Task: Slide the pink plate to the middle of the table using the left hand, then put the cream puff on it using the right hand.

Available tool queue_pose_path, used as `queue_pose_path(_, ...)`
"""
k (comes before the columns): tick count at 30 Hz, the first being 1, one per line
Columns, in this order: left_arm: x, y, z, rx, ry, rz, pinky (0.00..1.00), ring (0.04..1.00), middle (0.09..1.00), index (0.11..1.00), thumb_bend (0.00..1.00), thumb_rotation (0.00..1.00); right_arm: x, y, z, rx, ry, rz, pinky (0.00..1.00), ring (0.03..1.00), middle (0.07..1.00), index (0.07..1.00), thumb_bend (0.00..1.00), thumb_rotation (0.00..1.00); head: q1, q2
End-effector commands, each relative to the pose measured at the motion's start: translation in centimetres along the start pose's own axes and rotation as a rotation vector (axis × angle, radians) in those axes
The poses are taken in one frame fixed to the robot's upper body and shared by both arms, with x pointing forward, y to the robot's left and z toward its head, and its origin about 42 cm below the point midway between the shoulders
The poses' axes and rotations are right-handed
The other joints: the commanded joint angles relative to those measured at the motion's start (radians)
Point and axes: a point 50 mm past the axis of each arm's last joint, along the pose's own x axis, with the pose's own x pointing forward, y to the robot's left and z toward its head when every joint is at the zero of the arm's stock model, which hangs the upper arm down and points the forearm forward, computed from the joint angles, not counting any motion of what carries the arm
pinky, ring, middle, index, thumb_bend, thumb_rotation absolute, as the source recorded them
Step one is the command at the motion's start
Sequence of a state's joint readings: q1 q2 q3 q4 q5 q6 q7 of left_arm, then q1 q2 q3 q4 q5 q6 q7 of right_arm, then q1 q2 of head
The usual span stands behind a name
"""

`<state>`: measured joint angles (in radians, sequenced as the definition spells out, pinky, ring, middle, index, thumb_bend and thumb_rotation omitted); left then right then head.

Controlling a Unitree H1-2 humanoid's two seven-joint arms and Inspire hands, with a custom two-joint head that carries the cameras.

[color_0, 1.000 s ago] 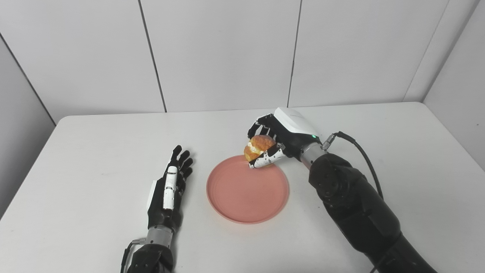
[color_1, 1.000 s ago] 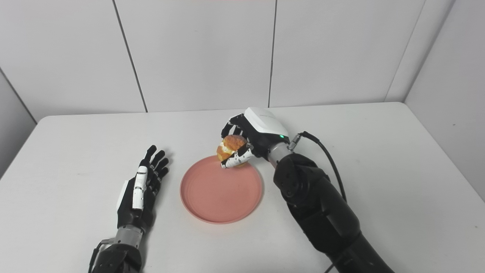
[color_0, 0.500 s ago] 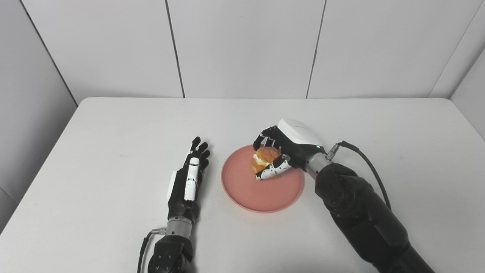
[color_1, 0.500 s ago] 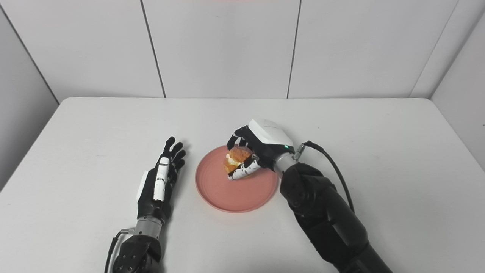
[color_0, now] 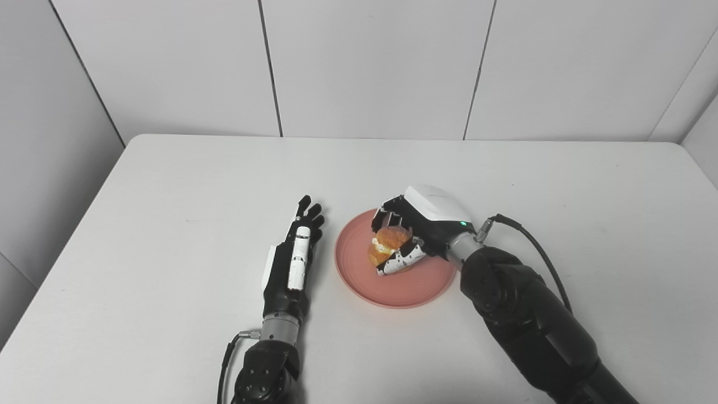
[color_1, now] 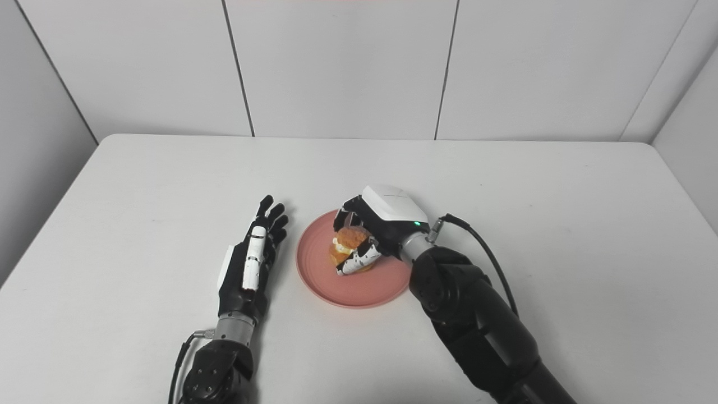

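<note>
Since a second ago the right hand has carried the cream puff from over the far rim of the pink plate in toward its middle, and the camera itself has also shifted, so the whole scene sits differently in the picture. The fingers of that hand curl over the top and far side of the puff, while the white-speckled thumb presses against its near, lower side, so the pastry is gripped between them with its golden crust and a line of cream showing in the gap. The puff sits low over the plate's centre; whether its underside touches the plate cannot be told. The plate lies flat on the white worktop, near the middle. The left hand lies on the worktop just beside the plate's left rim, not touching it, palm turned inward, its fingers stretched out straight and slightly spread, holding nothing.
</note>
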<state>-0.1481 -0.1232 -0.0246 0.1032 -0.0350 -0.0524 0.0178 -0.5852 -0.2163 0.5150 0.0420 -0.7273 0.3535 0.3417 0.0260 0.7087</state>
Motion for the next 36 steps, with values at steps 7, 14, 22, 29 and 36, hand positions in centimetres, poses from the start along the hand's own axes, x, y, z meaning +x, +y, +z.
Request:
queue_pose_path(7,-1.1,-0.2,-1.9,-0.001,0.081,0.005,0.88,0.887,0.896,0.892,0.47,1.00,0.1,-1.0,1.0,-0.041,-0.047,-0.046,0.29,0.378,0.421,0.539,0.52,0.00,0.004,0.003)
queue_pose_path(14,-1.0,-0.2,-1.9,0.000,0.083,0.005,0.87,0.883,0.893,0.890,0.48,1.00,0.1,-1.0,1.0,-0.085,-0.041,-0.039,0.29,0.379,0.423,0.539,0.52,0.00,0.003,0.004)
queue_pose_path(22,-1.0,-0.3,-1.7,-0.007,0.084,0.001,0.87,0.883,0.893,0.892,0.47,1.00,-0.3,-1.6,1.0,-0.162,-0.039,-0.015,0.45,0.622,0.721,0.630,0.63,0.19,0.006,0.006)
queue_pose_path(29,-1.0,-0.5,-1.7,-0.006,0.082,0.000,0.86,0.878,0.889,0.888,0.47,1.00,-0.7,-1.8,1.2,-0.193,-0.047,-0.035,0.53,0.715,0.828,0.848,0.79,0.35,0.006,0.005)
queue_pose_path(36,-1.0,-0.5,-1.6,-0.006,0.082,0.000,0.86,0.881,0.891,0.890,0.47,1.00,-0.8,-2.3,1.0,-0.198,-0.054,-0.045,0.58,0.766,0.887,0.917,0.82,0.45,0.005,0.006)
